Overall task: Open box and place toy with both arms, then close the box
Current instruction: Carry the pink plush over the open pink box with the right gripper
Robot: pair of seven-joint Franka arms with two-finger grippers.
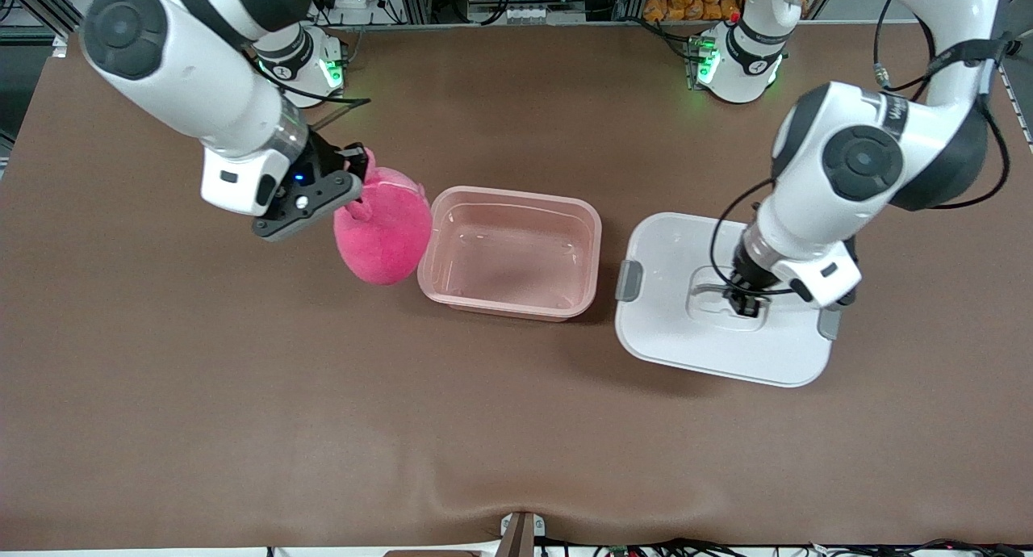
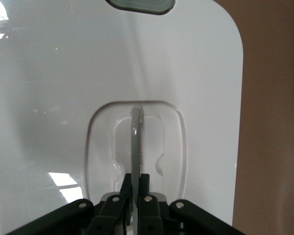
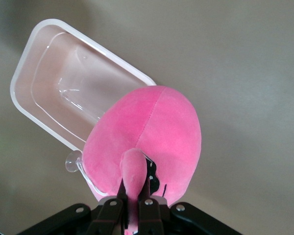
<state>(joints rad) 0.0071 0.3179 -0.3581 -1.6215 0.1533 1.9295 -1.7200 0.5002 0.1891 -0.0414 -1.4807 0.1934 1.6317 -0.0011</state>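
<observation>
The right gripper (image 1: 356,187) holds the pink toy (image 1: 384,230) by one ear, jaws squeezed tight on it. The toy hangs in the air just beside the open pink tub (image 1: 510,252) (the rim toward the right arm's end). The white lid (image 1: 678,331) hangs in the air beside the tub. The left gripper (image 1: 746,301) pinches the lid's handle (image 2: 135,147).

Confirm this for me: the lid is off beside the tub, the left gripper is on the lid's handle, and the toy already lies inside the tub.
One thing is wrong: the toy is not in the tub. The front view shows it held by the right gripper by one ear, hanging beside the empty tub toward the right arm's end. The rest holds: the lid is in the air beside the tub, and the left gripper is shut on its handle.
</observation>
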